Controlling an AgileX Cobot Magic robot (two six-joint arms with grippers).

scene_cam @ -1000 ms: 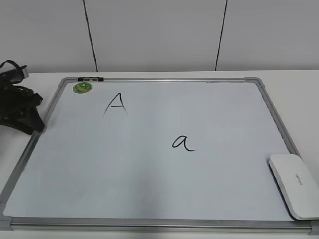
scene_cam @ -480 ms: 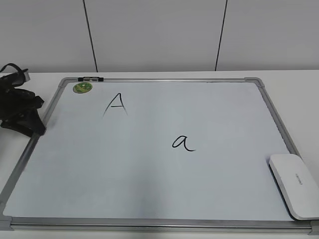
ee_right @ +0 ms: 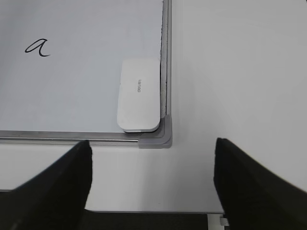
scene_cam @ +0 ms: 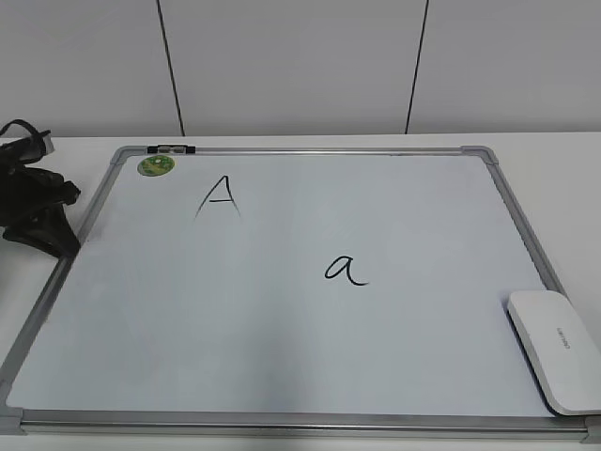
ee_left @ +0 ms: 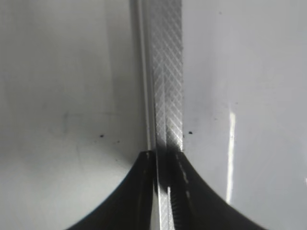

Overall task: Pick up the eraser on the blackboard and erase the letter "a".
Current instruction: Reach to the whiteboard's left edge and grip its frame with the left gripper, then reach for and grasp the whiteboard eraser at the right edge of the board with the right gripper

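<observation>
The blackboard point(scene_cam: 310, 150) lies flat on the white table. The lowercase letter "a" point(scene_cam: 345, 270) is written near its middle. The eraser point(scene_cam: 556, 349) lies at the board's near right corner, against the right frame. My left gripper point(scene_cam: 58, 237) is at the board's left edge. In the left wrist view its jaws point(ee_left: 165, 158) are closed on the silver frame strip point(ee_left: 168, 86). My right gripper point(ee_right: 151, 165) is open and empty above bare table in front of the board's corner. The eraser point(ee_right: 139, 95) and the "a" point(ee_right: 38, 47) lie beyond it.
A capital "A" point(scene_cam: 219, 195) and a round green magnet point(scene_cam: 155, 165) are at the board's far left. A small black clip point(scene_cam: 170, 148) sits on the far frame. The table's front edge shows in the right wrist view point(ee_right: 153, 211).
My left gripper has closed on the board's left frame. The board, the eraser and the letters have not moved.
</observation>
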